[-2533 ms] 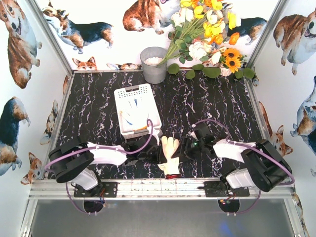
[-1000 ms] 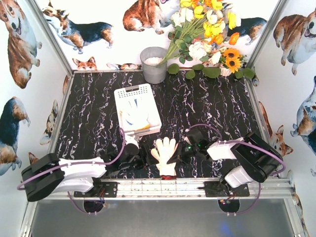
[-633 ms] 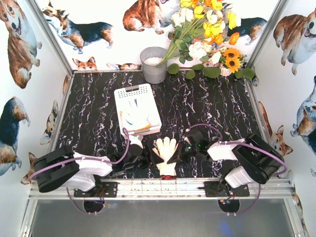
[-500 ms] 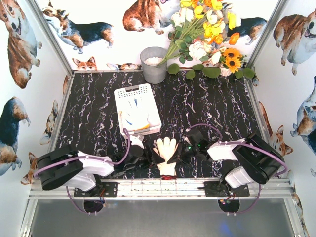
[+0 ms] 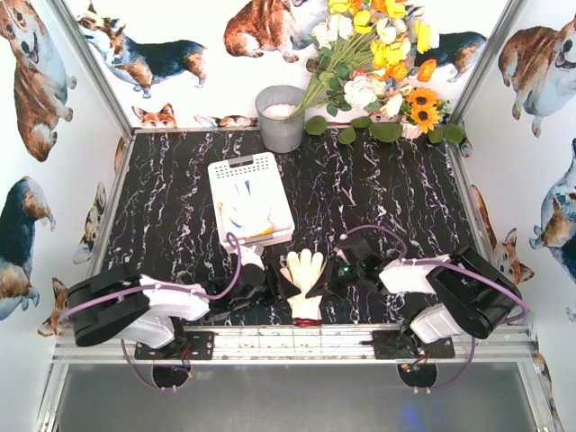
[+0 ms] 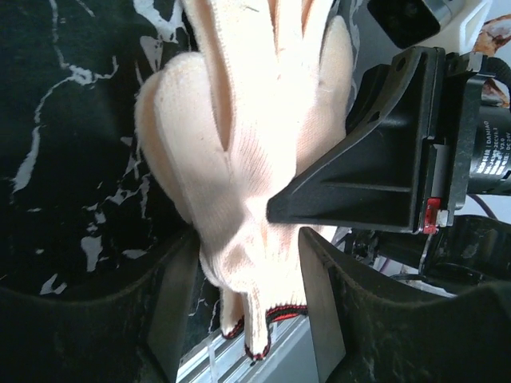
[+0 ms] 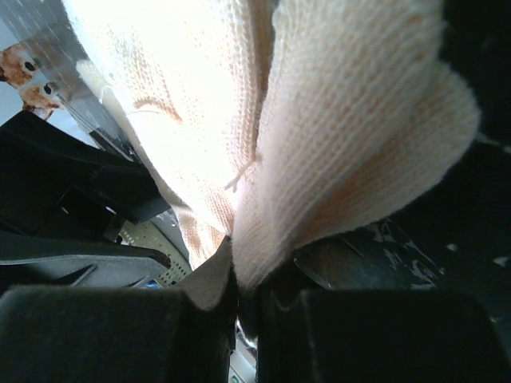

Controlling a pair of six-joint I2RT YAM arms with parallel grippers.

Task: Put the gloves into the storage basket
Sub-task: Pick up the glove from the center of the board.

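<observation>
A beige knit glove with a red-trimmed cuff (image 5: 304,273) lies midway along the black marbled table's (image 5: 405,198) near edge. The right tool (image 7: 239,291) pinches its side fold, likely steadying it, while the left tool (image 6: 246,315) straddles the cuff, jaws apart, not yet gripping. The white perforated plastic basket (image 5: 243,163) sits behind, left of centre.

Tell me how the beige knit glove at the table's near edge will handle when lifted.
Probably floppy: the glove folds where the right gripper pinches it. Likely light, being thin knit. Whatever part is not gripped may droop.
</observation>
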